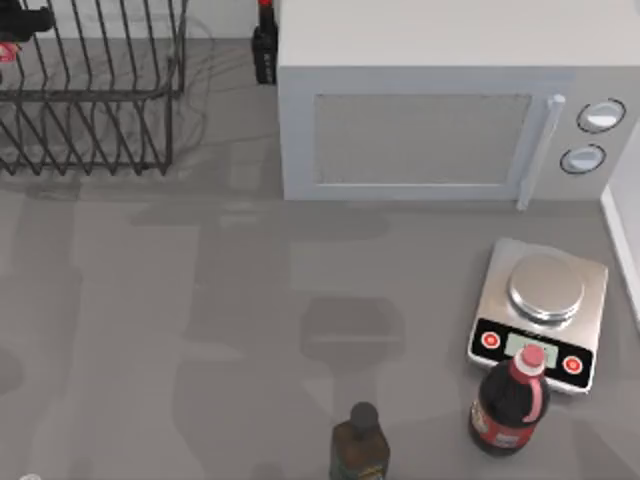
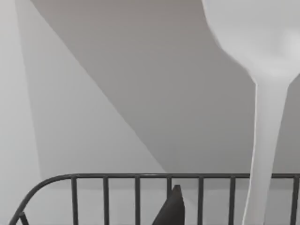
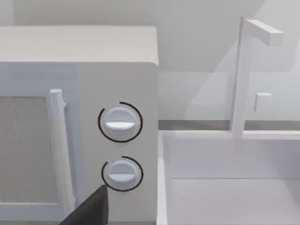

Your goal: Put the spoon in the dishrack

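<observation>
The dishrack (image 1: pixel 95 95), dark thin wire with upright bars, stands at the table's far left corner. My left gripper (image 1: pixel 22 20) hovers over its far left end, shut on the spoon. The spoon's red-pink flower end (image 1: pixel 5 50) pokes out just below the gripper. In the left wrist view the white spoon (image 2: pixel 267 117) hangs close to the camera, with its oval bowl away from the rack and its thin handle crossing the dishrack's top bar (image 2: pixel 136 176). My right gripper (image 3: pixel 89 211) is held well back from the microwave, facing its knobs.
A white microwave (image 1: pixel 430 110) fills the back middle, with a dark bottle (image 1: pixel 265 45) between it and the rack. A kitchen scale (image 1: pixel 542 310), a red-capped cola bottle (image 1: pixel 512 405) and a dark bottle (image 1: pixel 360 445) stand front right. A white sink (image 3: pixel 234 178) borders the right edge.
</observation>
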Tool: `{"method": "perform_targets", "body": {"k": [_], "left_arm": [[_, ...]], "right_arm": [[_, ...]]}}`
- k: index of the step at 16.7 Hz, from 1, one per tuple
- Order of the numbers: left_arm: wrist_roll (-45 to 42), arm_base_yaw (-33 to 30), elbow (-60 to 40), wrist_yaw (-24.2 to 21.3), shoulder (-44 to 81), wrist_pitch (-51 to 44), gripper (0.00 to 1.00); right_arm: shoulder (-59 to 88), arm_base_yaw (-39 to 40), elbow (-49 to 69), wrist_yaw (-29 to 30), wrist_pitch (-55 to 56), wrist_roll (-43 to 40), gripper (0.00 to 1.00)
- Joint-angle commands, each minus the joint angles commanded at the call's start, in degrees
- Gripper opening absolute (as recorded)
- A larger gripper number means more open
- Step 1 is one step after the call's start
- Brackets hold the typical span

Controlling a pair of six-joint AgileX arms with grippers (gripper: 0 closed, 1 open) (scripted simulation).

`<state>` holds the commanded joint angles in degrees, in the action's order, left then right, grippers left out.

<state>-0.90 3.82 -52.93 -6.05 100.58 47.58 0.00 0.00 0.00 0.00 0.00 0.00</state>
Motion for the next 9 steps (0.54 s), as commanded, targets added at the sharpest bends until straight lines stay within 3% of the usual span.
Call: {"method": "perform_targets", "body": {"k": [3, 9], "left_arm": [[0.0, 0.0, 0.0, 0.0, 0.0, 0.0, 0.98], [0.0, 0.0, 0.0, 0.0, 0.0, 0.0, 1.0]], "right_arm": [[0.0, 0.0, 0.0, 0.0, 0.0, 0.0, 1.0], [0.0, 0.0, 0.0, 0.0, 0.0, 0.0, 1.0]]}}
